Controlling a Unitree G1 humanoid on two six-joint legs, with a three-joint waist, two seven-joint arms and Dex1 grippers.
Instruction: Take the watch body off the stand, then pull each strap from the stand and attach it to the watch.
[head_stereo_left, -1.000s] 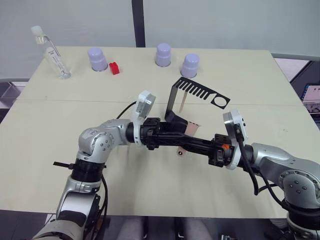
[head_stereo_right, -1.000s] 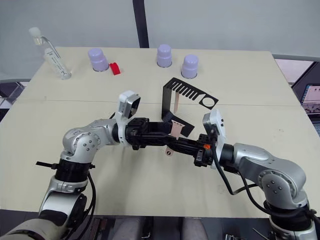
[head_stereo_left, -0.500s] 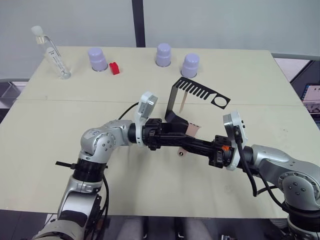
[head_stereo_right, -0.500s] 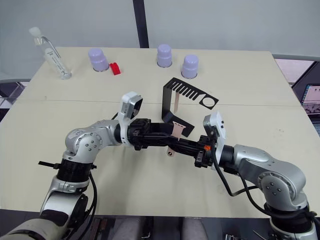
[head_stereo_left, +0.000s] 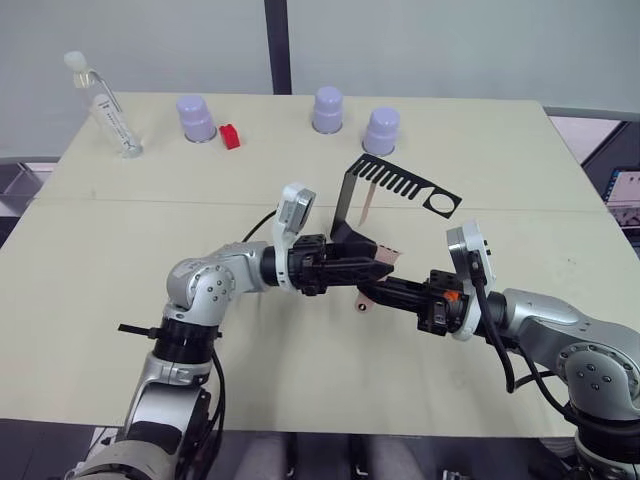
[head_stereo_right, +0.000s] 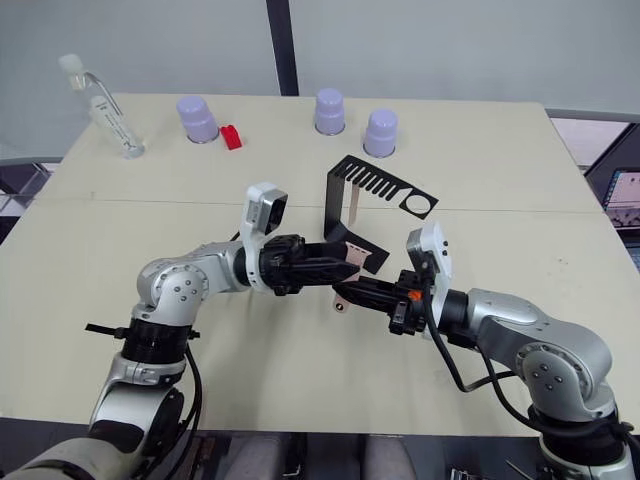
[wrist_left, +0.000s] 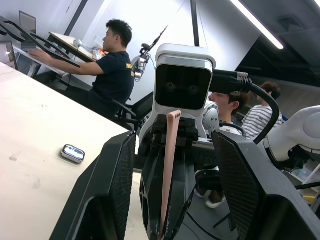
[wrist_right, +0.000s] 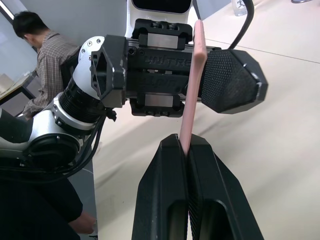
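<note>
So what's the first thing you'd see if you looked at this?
Two robot grippers meeting nose to nose in the middle of the table: the right gripper pinches a pink strap, while the left gripper faces it, fingers spread. Just behind them stands the black stand, another strap hanging from it. Three purple cups line the far edge.

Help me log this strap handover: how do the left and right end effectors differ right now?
The left end effector has its fingers spread wide; the right end effector has its fingers pressed together. The right one pinches the pink strap; the left one grips nothing, its fingers merely flanking that strap. Both have two black fingers and face each other tip to tip beside the stand.
</note>
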